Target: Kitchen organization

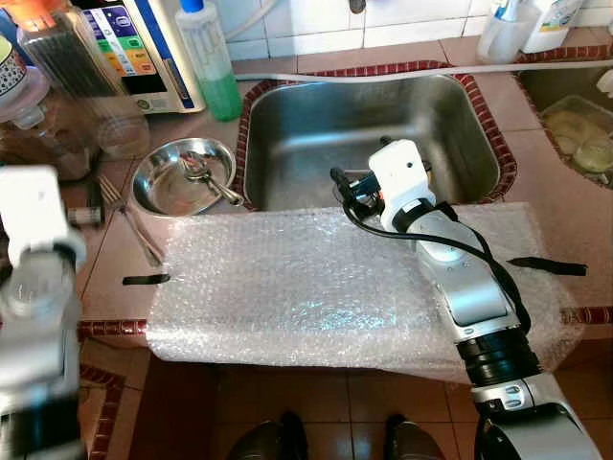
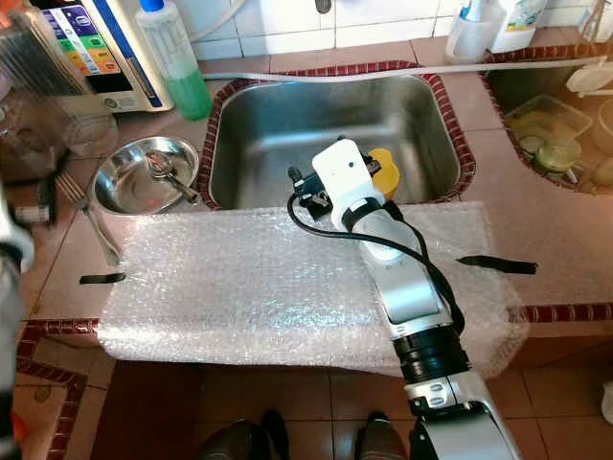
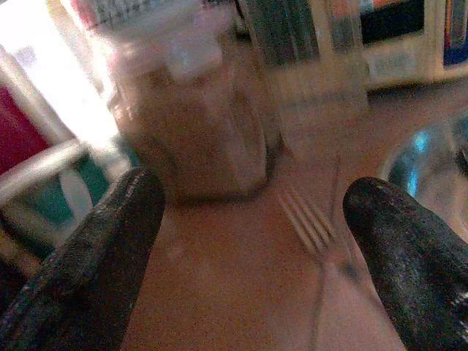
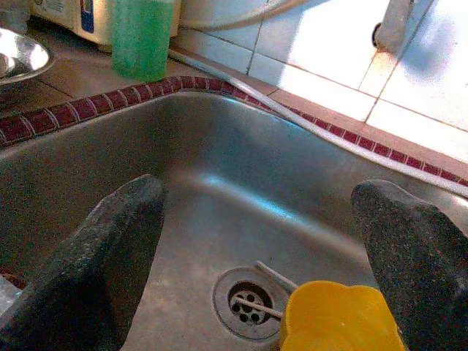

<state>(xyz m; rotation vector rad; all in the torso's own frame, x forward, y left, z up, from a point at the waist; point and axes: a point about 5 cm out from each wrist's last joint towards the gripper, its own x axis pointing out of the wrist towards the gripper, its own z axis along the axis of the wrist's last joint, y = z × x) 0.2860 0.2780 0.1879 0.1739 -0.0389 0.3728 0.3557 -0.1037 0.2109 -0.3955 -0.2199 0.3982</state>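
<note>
- Nearest my head camera, at the bottom of the frame, are two dark shoe tips (image 1: 278, 439) on the floor tiles, and above them the bubble wrap sheet (image 1: 287, 287) taped over the tabletop's front edge.
- My right gripper (image 4: 263, 241) hangs over the sink (image 1: 297, 134) at centre frame, fingers spread wide and empty.
- The yellow cup (image 4: 340, 318) lies in the basin beside the drain (image 4: 248, 300), just below and between those fingers. I judge it light, rigid plastic, likely wet and slick; I'd pinch its rim or wall.
- My left gripper (image 3: 256, 241), at the left edge, is wide open with nothing held, pointed over a fork (image 3: 314, 234) on the tabletop near a blurred jar (image 3: 190, 124).
- Upper left: a steel bowl (image 1: 153, 187) holding a spoon (image 1: 206, 172), and a green soap bottle (image 1: 211, 62).
- Tabletop is reddish tile; white wall tiles behind.
</note>
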